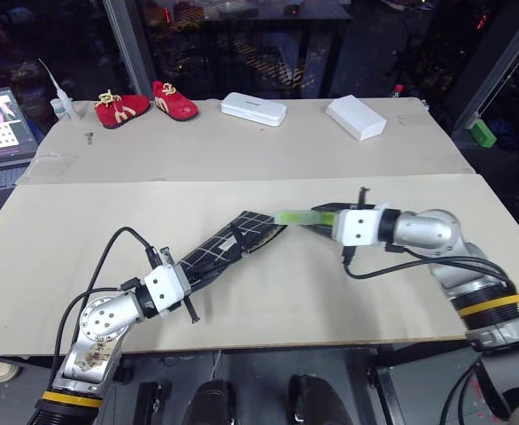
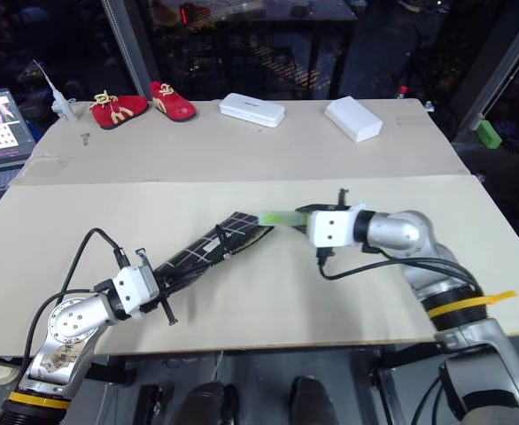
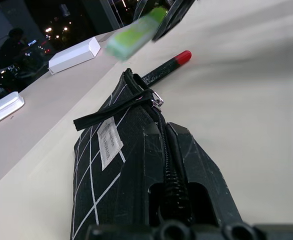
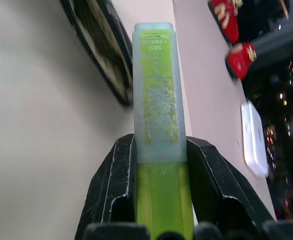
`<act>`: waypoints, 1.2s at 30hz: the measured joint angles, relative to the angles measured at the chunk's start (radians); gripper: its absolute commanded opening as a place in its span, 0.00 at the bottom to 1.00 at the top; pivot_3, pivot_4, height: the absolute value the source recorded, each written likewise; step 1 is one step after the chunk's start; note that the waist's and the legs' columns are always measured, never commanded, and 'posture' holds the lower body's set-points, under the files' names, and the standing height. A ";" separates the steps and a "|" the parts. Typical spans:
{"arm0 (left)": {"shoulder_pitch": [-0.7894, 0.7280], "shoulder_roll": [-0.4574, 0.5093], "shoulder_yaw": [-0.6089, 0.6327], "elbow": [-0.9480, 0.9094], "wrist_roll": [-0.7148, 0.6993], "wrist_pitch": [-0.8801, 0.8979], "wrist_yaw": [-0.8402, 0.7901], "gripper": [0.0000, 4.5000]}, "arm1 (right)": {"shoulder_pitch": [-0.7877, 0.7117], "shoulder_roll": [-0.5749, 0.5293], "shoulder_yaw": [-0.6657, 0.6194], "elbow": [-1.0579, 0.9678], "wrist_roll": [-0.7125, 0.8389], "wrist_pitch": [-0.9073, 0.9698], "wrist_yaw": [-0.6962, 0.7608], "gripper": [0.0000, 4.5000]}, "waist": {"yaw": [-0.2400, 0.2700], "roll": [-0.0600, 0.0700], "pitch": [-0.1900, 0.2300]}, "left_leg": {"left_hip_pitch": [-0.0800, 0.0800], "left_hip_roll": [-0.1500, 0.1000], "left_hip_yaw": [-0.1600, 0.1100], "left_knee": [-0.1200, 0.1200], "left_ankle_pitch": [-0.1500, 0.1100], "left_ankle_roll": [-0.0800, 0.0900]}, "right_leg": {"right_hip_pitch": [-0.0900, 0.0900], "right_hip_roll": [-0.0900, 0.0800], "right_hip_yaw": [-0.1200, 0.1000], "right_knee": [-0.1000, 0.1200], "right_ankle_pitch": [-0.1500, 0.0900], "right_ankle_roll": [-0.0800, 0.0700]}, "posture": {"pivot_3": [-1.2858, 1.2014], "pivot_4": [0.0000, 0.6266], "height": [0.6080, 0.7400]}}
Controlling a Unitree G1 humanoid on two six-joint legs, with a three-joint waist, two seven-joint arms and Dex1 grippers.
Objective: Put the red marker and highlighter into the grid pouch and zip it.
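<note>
The right gripper (image 4: 160, 200) is clamped on the highlighter (image 1: 297, 216), whose free end points toward nine o'clock, just beside the open mouth of the grid pouch (image 1: 227, 248). The left gripper (image 1: 187, 282) is closed on the pouch's other end, at about seven o'clock from the mouth. The red marker (image 3: 166, 68) lies partly inside the mouth. I think the highlighter should go in along the pouch's length, beside the marker, while the left grip holds firm.

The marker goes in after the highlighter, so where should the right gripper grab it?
Grip the red marker on the black part, coming from above with the jaws across it: it lies partly inside the grid pouch's mouth, with its red end and some of the black sticking out.
</note>
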 measured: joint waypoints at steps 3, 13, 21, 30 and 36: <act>-0.014 0.000 0.001 0.000 0.000 0.005 -0.003 0.00 | 0.042 0.012 0.007 -0.009 -0.002 0.001 0.017 0.23 | -0.006 0.000 0.000 | 0.001 0.000 0.000 0.000 0.000 0.000 | 0.000 0.001 0.000 0.001 0.000 0.000 | 0.52 0.24 1.00; -0.028 -0.002 -0.001 0.004 0.000 0.007 -0.012 0.00 | 0.028 0.086 0.016 0.019 -0.084 0.037 -0.024 0.23 | -0.006 0.000 0.000 | 0.005 0.000 0.000 0.000 0.000 0.000 | 0.003 0.000 0.002 0.002 0.000 -0.001 | 0.52 0.24 1.00; -0.030 -0.004 -0.010 0.023 0.003 0.007 -0.022 0.00 | -0.001 0.111 0.040 0.038 -0.121 0.040 -0.025 0.23 | -0.008 0.000 0.000 | 0.005 0.000 0.000 0.000 0.000 0.000 | 0.003 0.000 0.002 0.002 0.000 -0.001 | 0.52 0.24 1.00; -0.035 -0.004 -0.013 0.036 0.003 0.005 -0.034 0.00 | -0.063 0.139 0.059 0.044 -0.142 0.047 0.004 0.23 | -0.008 0.000 0.000 | 0.005 0.000 0.000 0.000 0.000 0.000 | 0.003 0.000 0.001 0.002 0.000 -0.001 | 0.52 0.24 1.00; -0.044 -0.004 -0.015 0.039 0.003 0.005 -0.042 0.00 | -0.105 0.249 0.157 0.097 -0.235 0.026 -0.028 0.23 | -0.011 0.000 0.000 | 0.005 0.000 0.001 0.000 0.000 0.000 | 0.002 0.001 0.001 0.003 0.000 -0.001 | 0.52 0.24 1.00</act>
